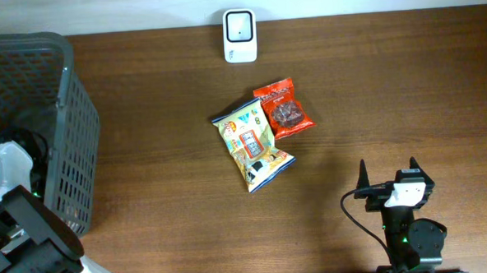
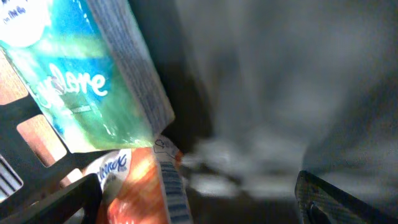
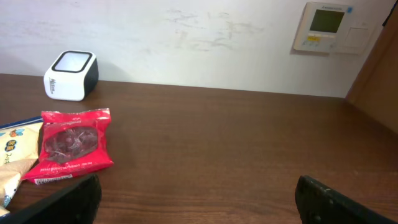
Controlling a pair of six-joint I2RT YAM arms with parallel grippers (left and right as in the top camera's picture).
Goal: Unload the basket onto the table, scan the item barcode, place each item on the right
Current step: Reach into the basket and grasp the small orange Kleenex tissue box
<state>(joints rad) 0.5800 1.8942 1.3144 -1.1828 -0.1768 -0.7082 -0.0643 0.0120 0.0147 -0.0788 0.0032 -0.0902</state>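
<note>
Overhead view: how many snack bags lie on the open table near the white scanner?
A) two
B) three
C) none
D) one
A: only a red snack bag and a yellow-and-blue snack bag lie on the table, edge to edge, just below the white scanner in the overhead picture.

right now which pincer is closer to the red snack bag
Right. The right pincer sits over bare table, right of the red snack bag and nearer the robot. The left pincer is down in the basket at the far left, much farther off.
</note>
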